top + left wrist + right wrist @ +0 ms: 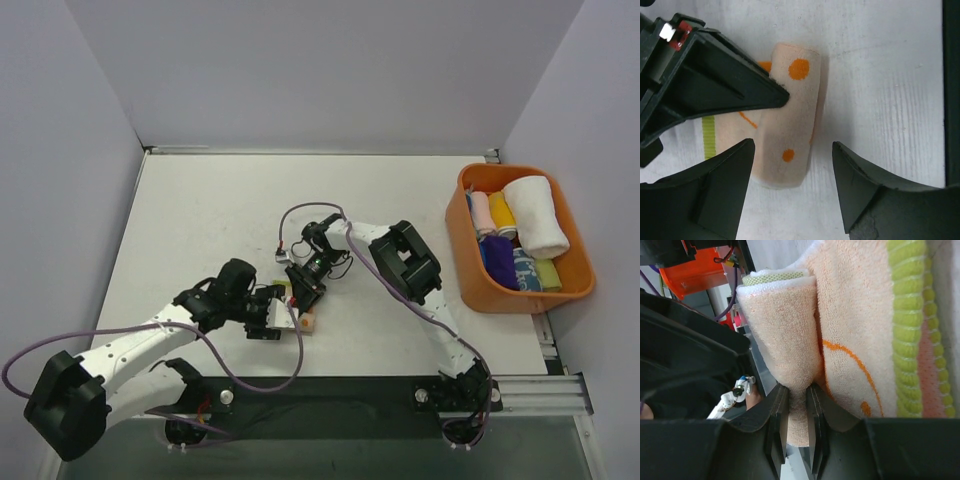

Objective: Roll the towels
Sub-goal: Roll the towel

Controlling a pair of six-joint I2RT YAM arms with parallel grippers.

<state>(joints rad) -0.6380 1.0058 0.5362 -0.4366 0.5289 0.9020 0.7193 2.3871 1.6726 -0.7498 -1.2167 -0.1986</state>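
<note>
Cream towel (790, 130) with orange blotches lies as a nearly finished roll on the counter (200, 220), just below the middle of the top view, between the tips of the two arms. The right gripper (796, 415) is clamped on a fold of the outer layer, squeezing the cloth thin. In the left wrist view one of its dark fingers touches the upper left of the roll. The left gripper (792, 150) stands with its jaws spread astride the lower end of the roll, one finger just beside the cloth and the other apart from it, holding nothing.

Only that one pinch keeps the roll together, and a flat tail with a green stripe shows at the left of the roll. If the right gripper lets go or pulls away before the tail is wound in, the soft terry would likely spring open. A lift by the pinched fold would probably draw out the outer layer instead of carrying the roll. The two grippers sit very close, so a closing move by the left one could strike the other's finger or squash the roll flat.

At the right edge of the top view, well apart from the work, stands the orange bin (455, 240). It holds a large white roll (537, 215) at its upper right, and small coloured rolls (497, 255) in pink, yellow, blue and yellow-green packed side by side. Little bare floor shows, so one more roll may fit only tightly.
</note>
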